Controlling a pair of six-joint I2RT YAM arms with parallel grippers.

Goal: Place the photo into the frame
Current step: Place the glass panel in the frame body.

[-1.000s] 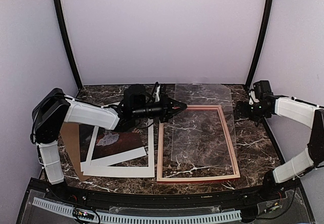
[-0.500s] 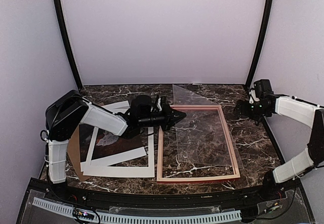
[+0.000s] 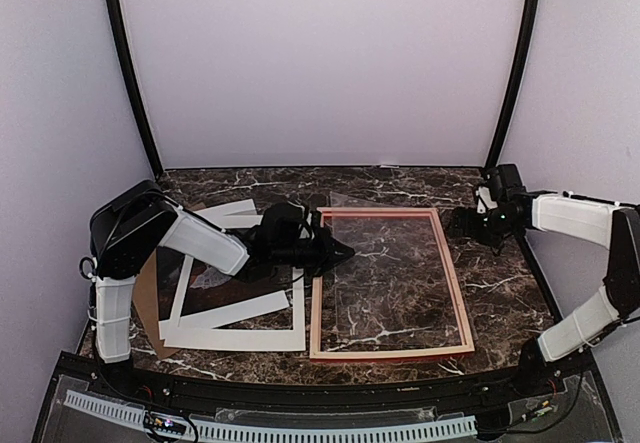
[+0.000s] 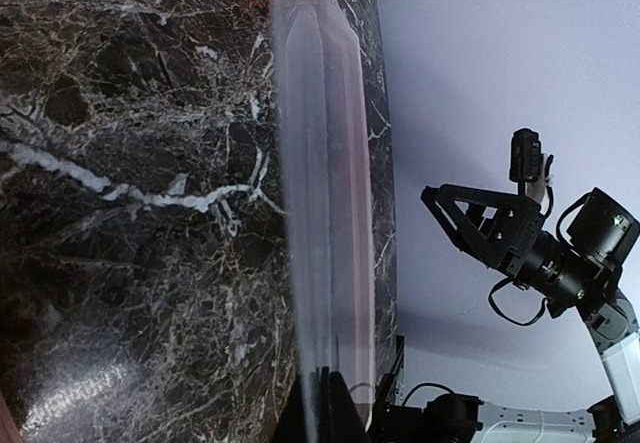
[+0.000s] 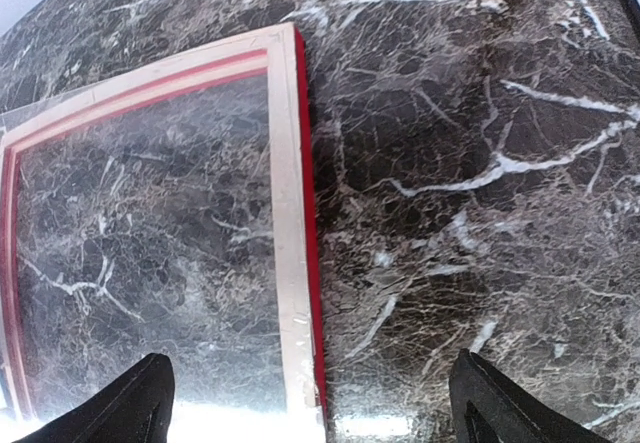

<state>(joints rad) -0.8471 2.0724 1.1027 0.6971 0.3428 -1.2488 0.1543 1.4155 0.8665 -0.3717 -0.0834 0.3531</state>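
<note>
- Top external view: my left pincer (image 3: pixel 340 253) seems clamped on the clear sheet (image 3: pixel 390 283), to seat it in the frame (image 3: pixel 316 308) as glazing.
- My right pincer (image 3: pixel 462 221) gapes beyond the frame; the photo (image 3: pixel 235 285) lies behind the left pincer.

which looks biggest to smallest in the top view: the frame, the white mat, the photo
1. frame
2. white mat, a close second, and partly hidden
3. photo, clearly smallest as seen, though part of it is covered
</note>
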